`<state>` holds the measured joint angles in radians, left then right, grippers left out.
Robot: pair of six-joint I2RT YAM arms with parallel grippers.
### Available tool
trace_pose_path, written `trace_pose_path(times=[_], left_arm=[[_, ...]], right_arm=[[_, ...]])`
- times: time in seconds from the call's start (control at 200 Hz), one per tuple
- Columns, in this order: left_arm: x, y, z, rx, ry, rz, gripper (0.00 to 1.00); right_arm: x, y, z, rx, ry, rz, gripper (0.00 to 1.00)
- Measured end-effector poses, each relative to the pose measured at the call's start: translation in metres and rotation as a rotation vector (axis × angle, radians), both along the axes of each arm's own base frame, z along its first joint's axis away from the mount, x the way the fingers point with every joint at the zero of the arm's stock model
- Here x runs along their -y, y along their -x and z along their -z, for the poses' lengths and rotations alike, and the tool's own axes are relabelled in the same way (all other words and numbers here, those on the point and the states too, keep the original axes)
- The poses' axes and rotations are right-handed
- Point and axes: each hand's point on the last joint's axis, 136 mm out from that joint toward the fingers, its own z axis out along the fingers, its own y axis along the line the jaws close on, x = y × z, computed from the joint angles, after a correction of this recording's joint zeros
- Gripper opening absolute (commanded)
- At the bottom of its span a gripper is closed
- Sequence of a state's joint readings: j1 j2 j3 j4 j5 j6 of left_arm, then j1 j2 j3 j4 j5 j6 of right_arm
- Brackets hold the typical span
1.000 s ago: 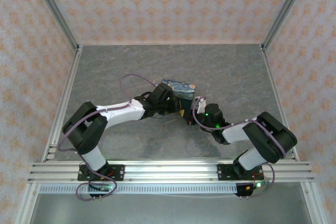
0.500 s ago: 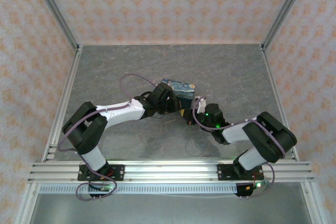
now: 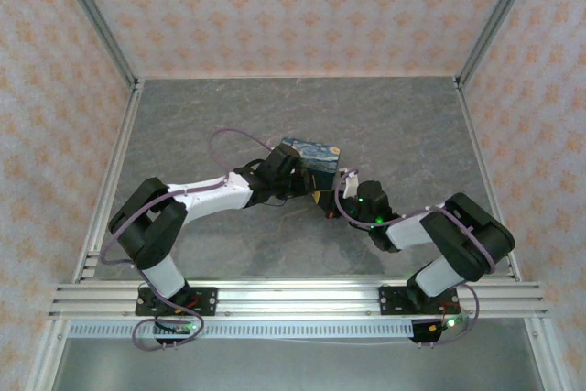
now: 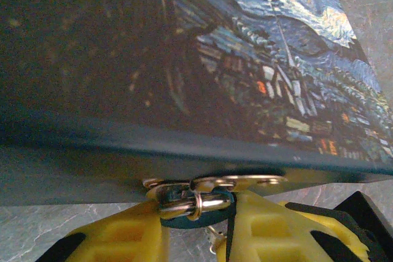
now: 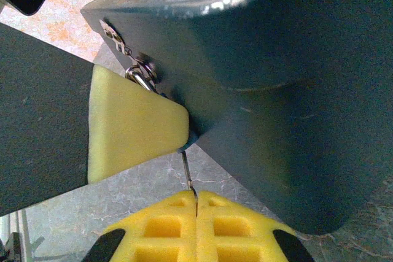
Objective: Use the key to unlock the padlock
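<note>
The grey bench carried the dark blue painted tin near the centre of the top view, with both arms converging on its lower edge. The left end effector met the tin from the left of that view, and the right end effector from the lower right. In the left wrist view the tin occupied the upper half of the frame, and its front clasp sat at lower centre. The padlock hung from that clasp with its silvery shackle threaded through it. The left end effector was clamped on the padlock, one yellow pad on each side, so the body was largely hidden. In the right wrist view the right end effector, at bottom centre, was closed on the key. The key's thin blade rose from the seam between the pads toward the underside of the padlock, near frame centre. Whether the tip had entered the keyway could not be determined. Assessment: grasping and alignment appeared complete. The shackle was seated and not yet released, so full insertion, rotation and opening of the shackle were outstanding.
</note>
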<state>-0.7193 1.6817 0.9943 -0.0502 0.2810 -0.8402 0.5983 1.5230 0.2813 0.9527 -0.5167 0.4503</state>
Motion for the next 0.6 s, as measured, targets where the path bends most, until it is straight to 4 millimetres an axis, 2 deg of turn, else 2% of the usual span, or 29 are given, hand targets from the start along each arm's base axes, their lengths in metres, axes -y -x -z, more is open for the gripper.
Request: trace_pose_path(times=[0.601], left_arm=[[0.0001, -0.0004, -0.001, -0.001, -0.001, 0.0, 0.26]], right_arm=[[0.0026, -0.005, -0.0026, 0.026, 0.007, 0.025, 0.0]])
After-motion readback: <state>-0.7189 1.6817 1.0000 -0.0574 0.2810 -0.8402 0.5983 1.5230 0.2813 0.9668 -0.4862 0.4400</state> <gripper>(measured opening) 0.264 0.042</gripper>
